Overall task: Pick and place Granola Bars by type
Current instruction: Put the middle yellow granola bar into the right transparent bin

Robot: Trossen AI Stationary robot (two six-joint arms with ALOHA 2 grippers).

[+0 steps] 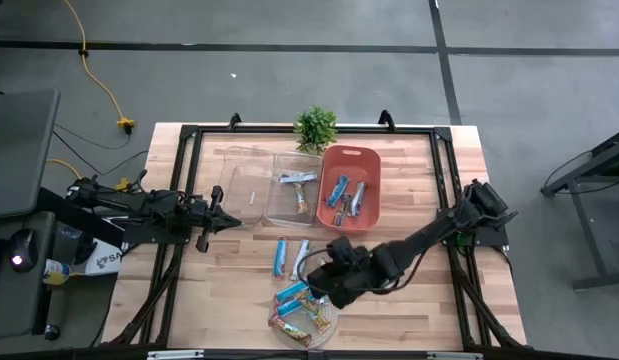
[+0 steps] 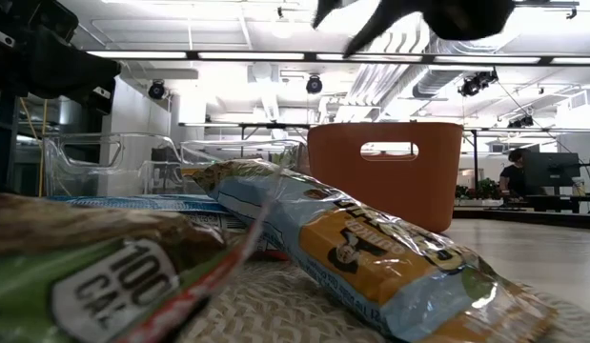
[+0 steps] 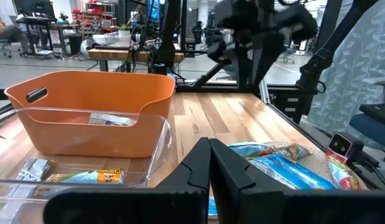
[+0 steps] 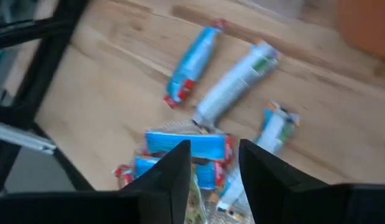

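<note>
Several granola bars [image 1: 301, 305] lie piled on a round woven mat [image 1: 327, 325] near the table's front edge; the low view shows them close up [image 2: 371, 252]. My right gripper [image 4: 214, 144] hovers above the pile, open, slanting down, with nothing between its fingers; a blue bar [image 4: 161, 142] lies below them. Three more bars lie flat on the wood: a blue one [image 4: 192, 65], a silver-white one [image 4: 236, 84] and a pale one [image 4: 276, 127]. Other bars lie in the orange bin [image 1: 373, 160] and one clear bin [image 1: 297, 185]. My left gripper [image 1: 224, 218] waits shut at the table's left.
A second clear bin [image 1: 247, 180] stands left of the first, and a small green plant [image 1: 316, 127] at the far edge. A black frame [image 1: 189, 135] runs around the tabletop. Bare wood [image 1: 229, 290] lies left of the mat and right of the orange bin.
</note>
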